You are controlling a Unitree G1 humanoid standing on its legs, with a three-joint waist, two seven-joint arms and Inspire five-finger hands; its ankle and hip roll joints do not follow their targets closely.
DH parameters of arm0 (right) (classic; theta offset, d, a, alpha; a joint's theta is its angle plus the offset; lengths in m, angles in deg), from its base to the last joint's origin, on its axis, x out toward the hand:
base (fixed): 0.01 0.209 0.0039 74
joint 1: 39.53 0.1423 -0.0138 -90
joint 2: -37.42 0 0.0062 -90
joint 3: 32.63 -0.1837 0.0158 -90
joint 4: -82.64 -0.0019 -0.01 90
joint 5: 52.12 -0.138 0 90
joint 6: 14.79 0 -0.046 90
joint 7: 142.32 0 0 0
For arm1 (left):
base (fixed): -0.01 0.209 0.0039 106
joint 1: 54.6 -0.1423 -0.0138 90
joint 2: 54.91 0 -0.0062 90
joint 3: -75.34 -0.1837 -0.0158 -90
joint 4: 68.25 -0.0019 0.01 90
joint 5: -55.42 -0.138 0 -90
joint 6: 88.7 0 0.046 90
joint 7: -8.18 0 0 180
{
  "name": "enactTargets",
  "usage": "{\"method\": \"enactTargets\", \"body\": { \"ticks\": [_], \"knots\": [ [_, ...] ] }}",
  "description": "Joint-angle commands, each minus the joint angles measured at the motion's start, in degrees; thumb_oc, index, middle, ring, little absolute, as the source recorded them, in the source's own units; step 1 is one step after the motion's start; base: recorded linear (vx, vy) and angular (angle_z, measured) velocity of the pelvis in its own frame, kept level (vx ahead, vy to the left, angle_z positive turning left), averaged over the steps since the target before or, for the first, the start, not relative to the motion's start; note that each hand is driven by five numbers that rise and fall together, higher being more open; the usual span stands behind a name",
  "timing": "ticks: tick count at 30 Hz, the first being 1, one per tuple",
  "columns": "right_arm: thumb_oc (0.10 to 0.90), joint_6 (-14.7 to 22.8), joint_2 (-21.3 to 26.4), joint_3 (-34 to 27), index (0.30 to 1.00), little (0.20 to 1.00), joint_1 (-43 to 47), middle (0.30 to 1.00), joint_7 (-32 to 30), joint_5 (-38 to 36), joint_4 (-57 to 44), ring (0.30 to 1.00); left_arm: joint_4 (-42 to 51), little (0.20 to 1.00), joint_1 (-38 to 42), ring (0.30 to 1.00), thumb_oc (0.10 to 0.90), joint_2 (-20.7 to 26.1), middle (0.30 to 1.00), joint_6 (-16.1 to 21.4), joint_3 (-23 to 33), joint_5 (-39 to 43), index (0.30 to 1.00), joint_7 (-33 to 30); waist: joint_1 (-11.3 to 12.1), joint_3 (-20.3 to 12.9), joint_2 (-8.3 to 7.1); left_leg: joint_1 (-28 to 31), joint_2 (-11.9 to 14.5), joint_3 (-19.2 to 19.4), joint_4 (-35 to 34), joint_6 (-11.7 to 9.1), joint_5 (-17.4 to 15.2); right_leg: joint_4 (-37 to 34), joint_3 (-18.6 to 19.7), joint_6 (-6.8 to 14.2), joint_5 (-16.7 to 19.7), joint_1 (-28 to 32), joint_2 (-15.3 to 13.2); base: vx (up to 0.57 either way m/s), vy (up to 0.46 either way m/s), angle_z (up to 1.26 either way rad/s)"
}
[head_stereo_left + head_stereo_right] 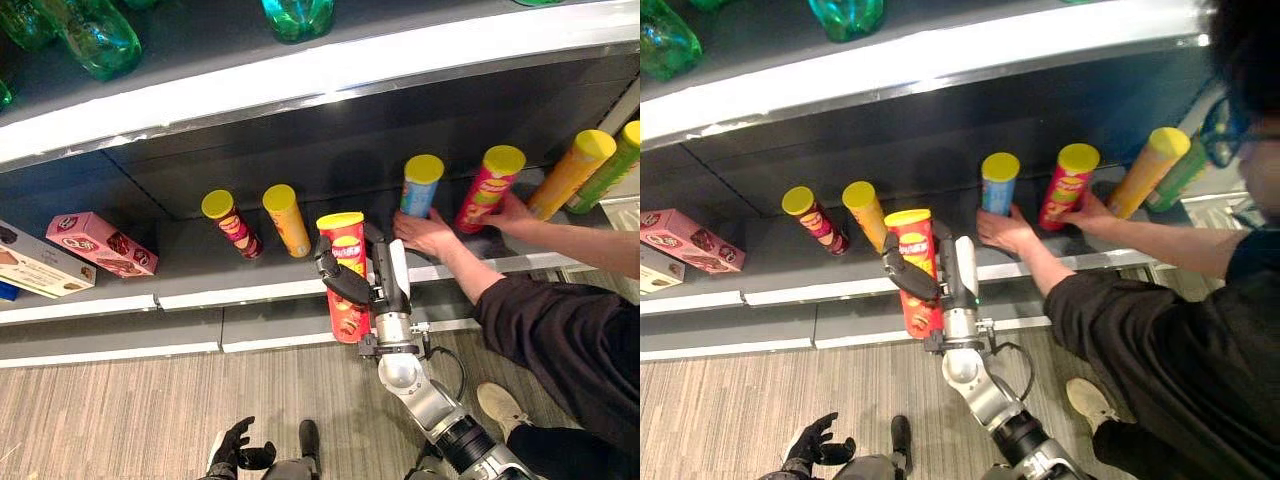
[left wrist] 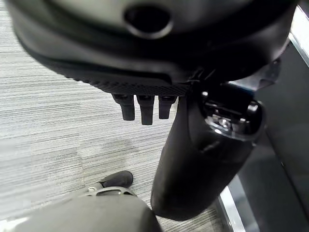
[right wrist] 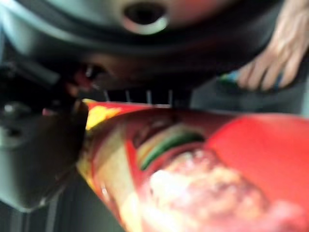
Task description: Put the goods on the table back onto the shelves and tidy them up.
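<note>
A red chip can [image 1: 346, 262] with a yellow lid stands upright in my right hand [image 1: 388, 276], whose thumb and fingers curl round it; the right wrist view shows the can [image 3: 203, 169] close against the palm. It hangs just in front of the lower shelf's front edge [image 1: 250, 293], between an orange can [image 1: 287, 218] and a blue can [image 1: 420, 186]. My left hand [image 1: 232, 445] hangs low over the floor with relaxed fingers [image 2: 143, 107], holding nothing.
A person's hands [image 1: 428, 233] rest on the blue can and a pink-red can [image 1: 489, 188]. A maroon can [image 1: 232, 224], yellow can [image 1: 570, 172] and green can [image 1: 608, 168] share the shelf. Boxes [image 1: 100, 243] lie at left. Green bottles [image 1: 95, 35] stand above.
</note>
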Motion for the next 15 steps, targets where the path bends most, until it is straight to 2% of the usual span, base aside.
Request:
{"method": "enactTargets", "body": {
  "ticks": [1, 9, 10, 11, 15],
  "knots": [
    [0.4, 5.26, -5.35, -0.88, 0.3, 0.3, 5.54, 0.3, -1.01, 3.0, -6.52, 0.3, -2.36, 0.9, -0.61, 0.9, 0.8, -3.17, 0.9, 0.35, -4.51, -2.75, 0.9, 0.53, 0.93, -0.9, -1.35, 1.5, -0.12, 1.11, 0.13, 1.3, -6.14, 0.44, 2.35, 5.68, 7.18, -0.65, -6.19, 0.04, -0.036, 0.08],
    [0.4, 6.94, -2.91, -0.2, 0.3, 0.3, -4.88, 0.3, 3.27, 0.23, -13.96, 0.3, -2.62, 0.9, -1.77, 0.9, 0.8, -4.03, 0.9, -0.75, -2.86, -3.16, 0.9, 1.15, -1.17, -3.87, -2.75, 7.04, 1.27, 2.32, 0.13, 0.75, -7.32, 0.15, 2.57, 5.28, 4.22, 4.88, -4.22, 0.06, -0.035, 0.02],
    [0.4, 7.16, -2.32, -0.5, 0.3, 0.3, -6.36, 0.3, 3.61, -0.15, -14.87, 0.3, -2.63, 0.9, -1.82, 0.9, 0.8, -4.12, 0.9, -0.82, -2.48, -3.16, 0.9, 1.06, -1.67, -4.05, -3.29, 7.1, 1.05, 2.99, 0.13, 0.97, -6.14, 0.15, 2.14, 4.63, 4.4, 4.95, -4.4, 0.0, -0.024, -0.09],
    [0.4, 7.65, -1.03, -0.08, 0.3, 0.3, -10.56, 0.3, 5.38, -1.35, -16.69, 0.3, -3.16, 0.9, -2.04, 0.9, 0.8, -4.56, 0.9, -0.96, -1.45, -2.81, 0.9, 1.06, -2.71, -5.27, -3.49, 8.94, 1.69, 3.54, 0.13, 0.72, -6.1, 0.15, 2.9, 4.16, 2.94, 6.2, -3.18, -0.01, -0.019, -0.16],
    [0.4, 8.02, 0.53, 0.02, 0.3, 0.3, -14.71, 0.3, 6.75, -2.14, -17.81, 0.3, -3.89, 0.9, -2.12, 0.9, 0.8, -5.04, 0.9, -1.04, -0.15, -2.35, 0.9, 0.74, -3.61, -6.41, -3.51, 10.61, 2.53, 4.26, 0.13, 0.35, -6.01, 0.15, 3.6, 3.67, 1.85, 7.16, -2.02, 0.04, -0.016, -0.27]
  ]
}}
